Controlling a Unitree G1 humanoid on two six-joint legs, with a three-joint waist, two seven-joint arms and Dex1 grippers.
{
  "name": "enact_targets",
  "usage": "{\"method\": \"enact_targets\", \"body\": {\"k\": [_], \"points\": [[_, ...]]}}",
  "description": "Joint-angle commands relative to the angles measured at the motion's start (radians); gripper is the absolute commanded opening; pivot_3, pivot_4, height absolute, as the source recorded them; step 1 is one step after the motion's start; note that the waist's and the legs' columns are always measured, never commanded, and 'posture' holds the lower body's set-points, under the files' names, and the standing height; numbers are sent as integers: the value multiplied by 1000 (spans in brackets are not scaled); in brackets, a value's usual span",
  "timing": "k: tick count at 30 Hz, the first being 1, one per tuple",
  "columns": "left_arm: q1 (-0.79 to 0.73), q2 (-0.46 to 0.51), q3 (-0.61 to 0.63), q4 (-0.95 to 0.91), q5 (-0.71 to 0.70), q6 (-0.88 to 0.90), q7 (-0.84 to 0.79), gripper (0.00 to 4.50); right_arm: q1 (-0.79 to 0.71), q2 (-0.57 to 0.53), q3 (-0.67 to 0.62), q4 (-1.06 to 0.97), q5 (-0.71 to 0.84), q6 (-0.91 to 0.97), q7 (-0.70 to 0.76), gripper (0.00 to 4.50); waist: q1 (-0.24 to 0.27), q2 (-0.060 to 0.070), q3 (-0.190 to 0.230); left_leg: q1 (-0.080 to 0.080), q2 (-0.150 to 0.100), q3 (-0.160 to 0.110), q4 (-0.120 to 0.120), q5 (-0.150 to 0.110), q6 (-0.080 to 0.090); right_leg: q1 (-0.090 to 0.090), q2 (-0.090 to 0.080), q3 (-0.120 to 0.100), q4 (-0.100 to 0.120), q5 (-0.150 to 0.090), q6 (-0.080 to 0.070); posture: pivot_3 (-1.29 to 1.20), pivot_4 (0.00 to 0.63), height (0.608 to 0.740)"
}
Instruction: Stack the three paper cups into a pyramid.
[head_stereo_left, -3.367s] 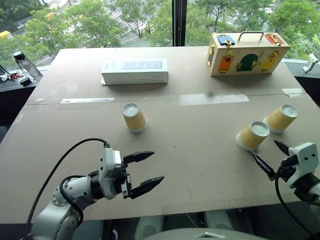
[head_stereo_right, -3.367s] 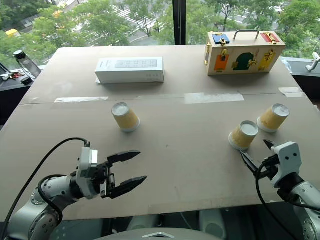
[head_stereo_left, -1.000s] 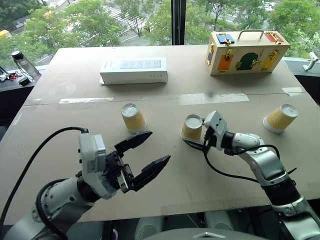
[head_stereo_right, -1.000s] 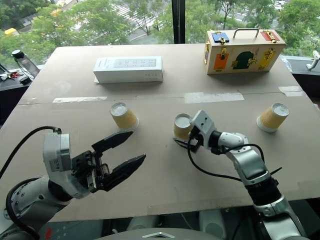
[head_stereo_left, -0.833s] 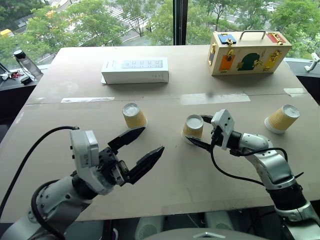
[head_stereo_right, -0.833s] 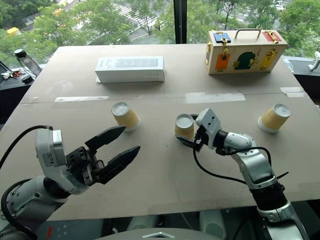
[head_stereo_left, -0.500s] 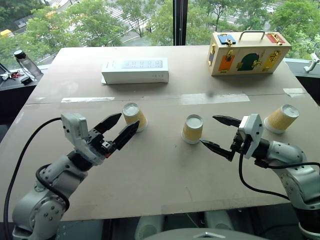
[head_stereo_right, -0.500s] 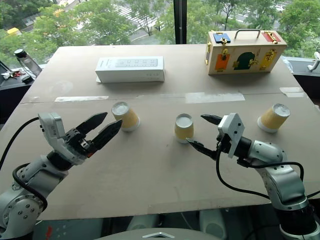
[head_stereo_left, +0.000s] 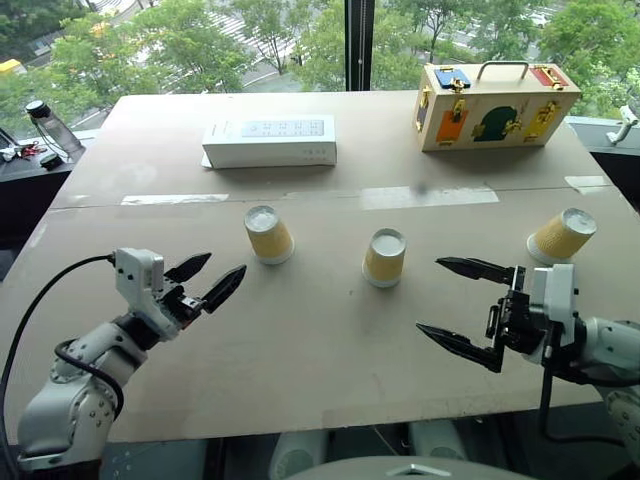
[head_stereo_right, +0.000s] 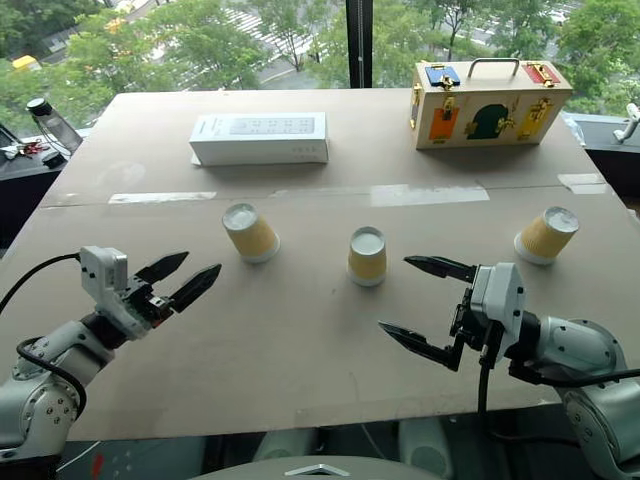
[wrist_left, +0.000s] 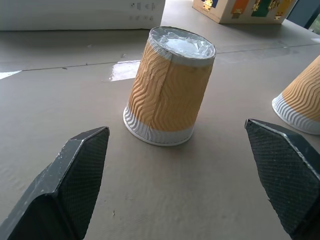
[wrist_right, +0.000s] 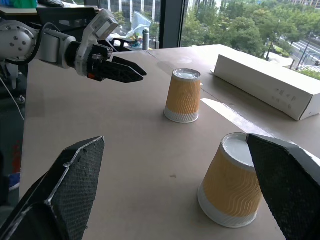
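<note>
My left gripper gapes wide, facing the left cup; I should straddle its ribbed wall squarely (middle cup stands apart). My right gripper gapes empty.

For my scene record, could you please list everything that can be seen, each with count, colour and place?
paper cups: 3, yellow-tan with white rims, all upside down on the table; one left of centre, one at centre, one tilted near the right edge
white box: 1, white, far left part of the table
wooden case: 1, tan with coloured panels and a metal handle, far right
table: 1, brown, with pale tape strips across it
bottle: 1, clear with dark cap, beyond the left edge
left pincer: 1, black, open, near the left cup
right pincer: 1, black, open, near the centre cup
</note>
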Motion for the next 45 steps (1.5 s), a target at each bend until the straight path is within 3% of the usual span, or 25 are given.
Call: {"method": "enact_targets", "body": {"k": [1, 9, 24, 25, 30, 36, 45], "points": [[-78, 8, -25, 97, 56, -66, -79, 4500, 30, -8, -39, -63, 38, -24, 1, 4480, 3, 0, 0, 0, 0, 0, 0, 0, 0, 0, 0, 0, 0, 1, -2, 0, 150, 740], [-295, 25, -95, 389, 144, -159, -290, 4500, 55, -18, -51, -90, 24, -39, -28, 4480, -5, -2, 0, -1, -1, 0, 0, 0, 0, 0, -1, 0, 0, 2, -3, 0, 150, 740], [-545, -31, -213, 552, 256, -188, -367, 4500, 99, -3, -50, -117, -18, -66, -84, 4480, -5, -2, 1, -1, -1, 0, 0, 0, 0, 0, -1, -1, 0, 5, 1, 0, 150, 740], [-549, -34, -221, 553, 260, -190, -380, 3973, 108, -5, -56, -121, -17, -66, -87, 4500, -6, -2, 1, -1, -1, -1, 0, 0, 0, 0, -1, -1, 0, 5, 1, 0, 150, 740], [-555, -36, -233, 495, 224, -163, -439, 2284, 148, -5, -80, -137, -19, -66, -108, 4500, -6, -3, 1, -1, -1, -1, 0, 0, 0, 0, -1, -1, 0, 5, 2, 0, 150, 740], [-539, -31, -308, 316, 149, -16, -570, 2284, 204, 3, -78, -164, -45, -72, -143, 4500, -5, -3, 1, -1, -1, -1, 1, 0, 0, 0, -1, -1, 1, 5, 2, 0, 150, 740], [-602, -116, -402, 383, 242, -115, -575, 2284, 261, 8, -102, -204, -59, -70, -187, 4500, -4, -3, 1, -1, -1, -1, 2, 0, 0, 0, -1, 0, 1, 5, 2, 0, 150, 740]]}}
